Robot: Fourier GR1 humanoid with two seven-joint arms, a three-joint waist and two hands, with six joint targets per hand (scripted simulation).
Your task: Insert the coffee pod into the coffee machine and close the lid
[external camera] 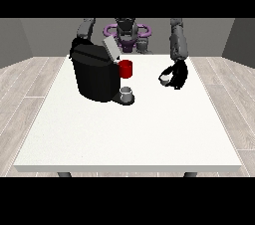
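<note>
White desk (129, 139) fills the lower frame; coffee machine (94, 72) upper left, lid (110, 48) raised; hand at the view's right (177, 75) curls around a coffee pod (164, 79); the other hand is hidden.

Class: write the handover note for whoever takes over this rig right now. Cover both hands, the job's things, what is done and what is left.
Robot hand at the view's right: curled round the coffee pod, held above the table.
Other hand: hidden behind the coffee machine.
Machine lid: open, tilted up. Red cup beside it; grey cup on its tray.
Done: pod picked up.
Left: insert pod, close lid.
</note>
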